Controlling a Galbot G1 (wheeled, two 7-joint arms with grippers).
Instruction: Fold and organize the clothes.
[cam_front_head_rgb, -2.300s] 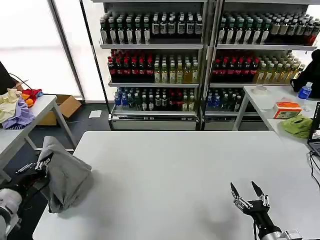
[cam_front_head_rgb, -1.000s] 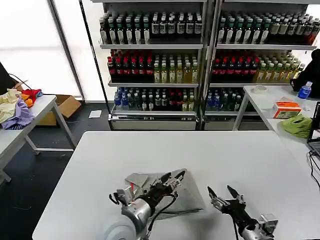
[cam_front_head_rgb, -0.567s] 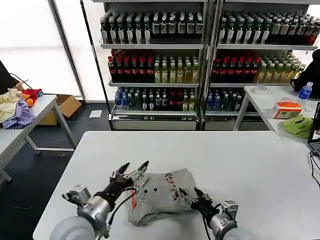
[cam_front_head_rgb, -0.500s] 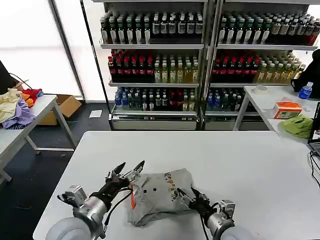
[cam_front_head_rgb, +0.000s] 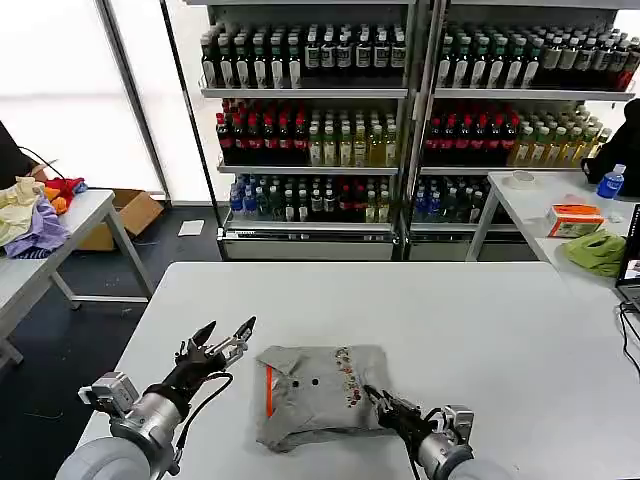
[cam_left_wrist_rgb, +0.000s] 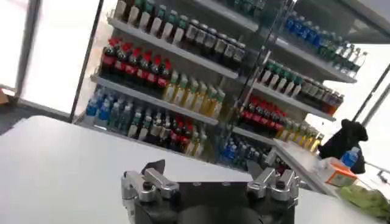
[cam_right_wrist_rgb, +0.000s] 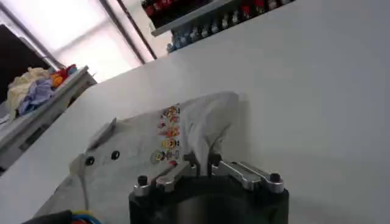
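One of the clothes, a light grey shirt (cam_front_head_rgb: 315, 390), lies rumpled on the white table (cam_front_head_rgb: 470, 310), near its front and left of the middle. It has an orange-lined placket (cam_front_head_rgb: 268, 385) and a small multicoloured print (cam_front_head_rgb: 349, 372). My right gripper (cam_front_head_rgb: 378, 398) sits at the shirt's right front edge. In the right wrist view that gripper (cam_right_wrist_rgb: 198, 162) is shut on a raised fold of the shirt (cam_right_wrist_rgb: 140, 152). My left gripper (cam_front_head_rgb: 224, 336) hovers open just left of the shirt, apart from it. In the left wrist view it (cam_left_wrist_rgb: 204, 171) holds nothing.
Drink shelves (cam_front_head_rgb: 400, 120) stand behind the table. A side table (cam_front_head_rgb: 60, 225) on the left carries a heap of coloured cloths (cam_front_head_rgb: 30, 215). Another table on the right holds a green cloth (cam_front_head_rgb: 592, 250), an orange box (cam_front_head_rgb: 574, 220) and a bottle (cam_front_head_rgb: 610, 182).
The left gripper carried the shirt from the table's left edge to the middle, let go and drew back left. The right gripper moved in and shut on the shirt's right edge.
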